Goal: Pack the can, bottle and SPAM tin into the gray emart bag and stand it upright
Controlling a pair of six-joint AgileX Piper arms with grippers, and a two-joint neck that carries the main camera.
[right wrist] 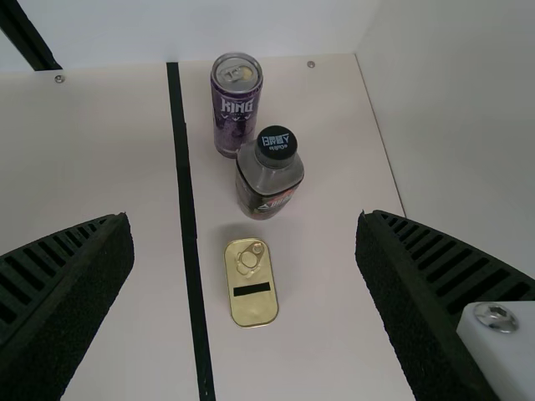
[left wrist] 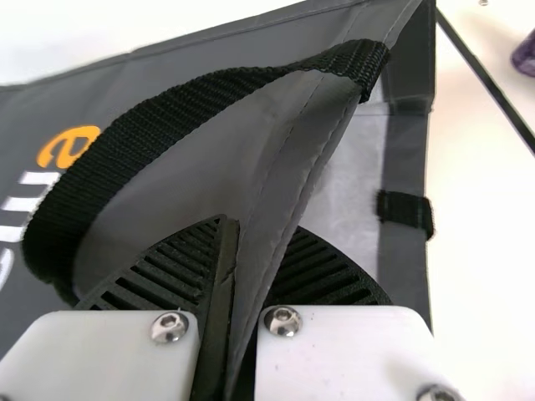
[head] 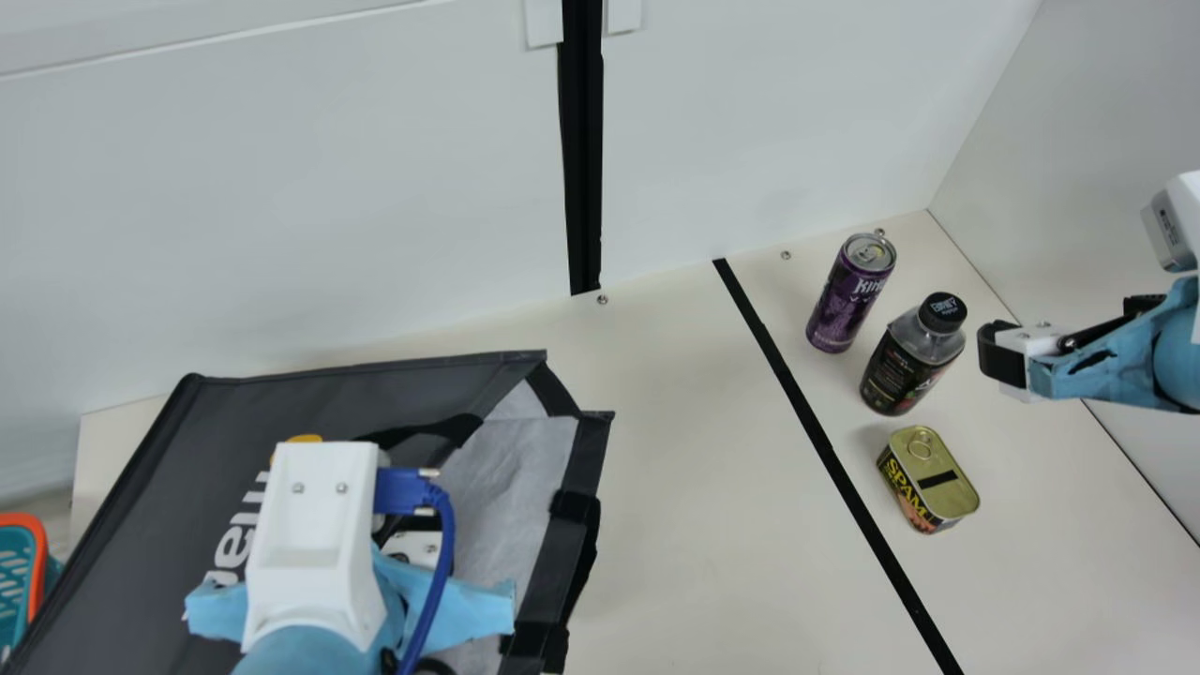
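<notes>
My left gripper (head: pixel 412 546) is clenched on the rim of the gray emart bag (head: pixel 141 487), one ribbed finger on each side of the fabric. The bag lies flat by the counter's (head: pixel 703 525) left edge, its mouth facing right and its pale lining showing; a black webbing handle (left wrist: pixel 150 134) loops beside my fingers.

My right gripper (head: pixel 999 354) is spread wide with nothing between its fingers, over the counter's right edge.

All three goods are outside the bag, to the right of the black stripe (head: pixel 797 384). The purple can (head: pixel 848 298) stands nearest the counter's far right corner. The dark-capped bottle (head: pixel 909 366) stands upright just nearer to me, and nearer still the SPAM tin (head: pixel 928 478) sits with its ring-pull lid up. Left of the bag I see a teal basket with an orange rim (head: pixel 37 553).
</notes>
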